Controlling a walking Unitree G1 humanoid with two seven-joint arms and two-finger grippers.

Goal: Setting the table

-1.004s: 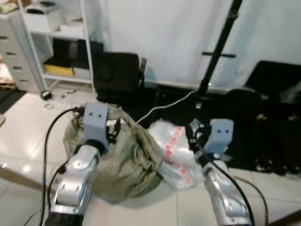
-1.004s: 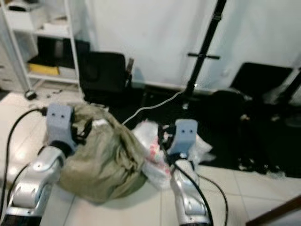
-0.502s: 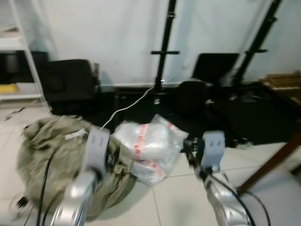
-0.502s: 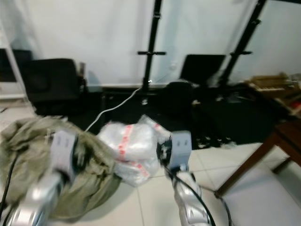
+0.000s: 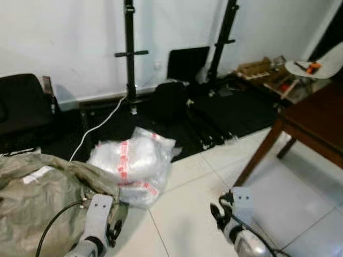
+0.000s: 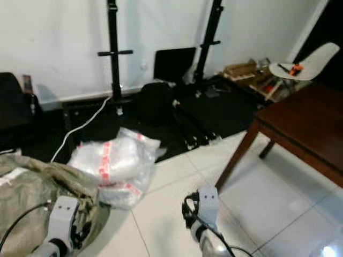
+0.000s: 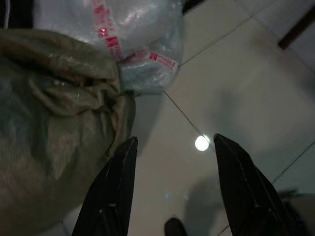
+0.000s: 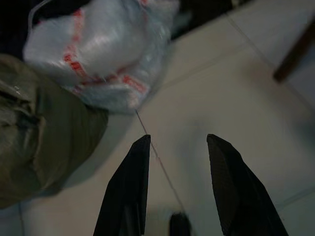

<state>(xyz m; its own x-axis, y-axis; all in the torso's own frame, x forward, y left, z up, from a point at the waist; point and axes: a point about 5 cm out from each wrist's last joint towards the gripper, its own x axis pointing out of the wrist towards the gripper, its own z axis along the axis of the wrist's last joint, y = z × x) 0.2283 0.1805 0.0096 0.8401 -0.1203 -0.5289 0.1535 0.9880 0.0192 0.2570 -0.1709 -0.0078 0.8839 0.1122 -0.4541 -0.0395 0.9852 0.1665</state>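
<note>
2 grippers hang low over a pale tiled floor, neither one holding anything. The left gripper has its black fingers spread wide apart above the tiles, just beside an olive cloth sack — the sack slumps on the floor at the robot's left. The right gripper is likewise parted and empty over bare tile. Touching the sack's far edge lies a clear plastic bag wrapped with red-and-white tape. Behind it, 2 black stands rise against a white wall, with a white cable trailing across a dark mat and a black bag sitting at the foot of the stands. The table — dark brown wood — stands well off to the robot's right, 1 leg planted on the tiles near the mat's edge. Beyond it sits a white chair with small orange items on its seat.
</note>
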